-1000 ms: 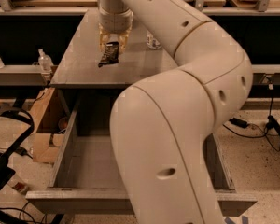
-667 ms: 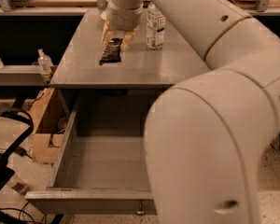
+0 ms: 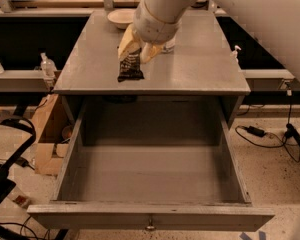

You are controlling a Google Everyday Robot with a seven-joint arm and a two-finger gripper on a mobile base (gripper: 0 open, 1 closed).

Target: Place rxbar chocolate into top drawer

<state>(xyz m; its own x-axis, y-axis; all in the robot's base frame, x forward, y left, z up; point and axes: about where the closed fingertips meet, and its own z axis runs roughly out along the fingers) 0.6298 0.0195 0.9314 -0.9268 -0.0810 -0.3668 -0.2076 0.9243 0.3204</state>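
The rxbar chocolate [image 3: 130, 67] is a dark glossy bar hanging just above the front left part of the grey cabinet top [image 3: 200, 69]. My gripper [image 3: 138, 50] is shut on the bar's upper end, its yellowish fingers [image 3: 127, 46] on either side. The top drawer [image 3: 150, 176] is pulled fully open below and in front, wide and deep, with nothing inside. Its front panel has a small metal knob [image 3: 150, 226] at the centre. My white arm fills the upper right of the view.
A white bowl [image 3: 121, 17] sits at the back of the cabinet top. A clear water bottle [image 3: 168, 44] is mostly hidden behind my wrist. A small bottle [image 3: 47, 64] stands on a shelf to the left. A cardboard box [image 3: 47, 134] and cables lie on the floor.
My arm has swung aside, uncovering the drawer. The gripper has carried the bar toward the front edge of the cabinet top, and the bar is lifted off the surface.
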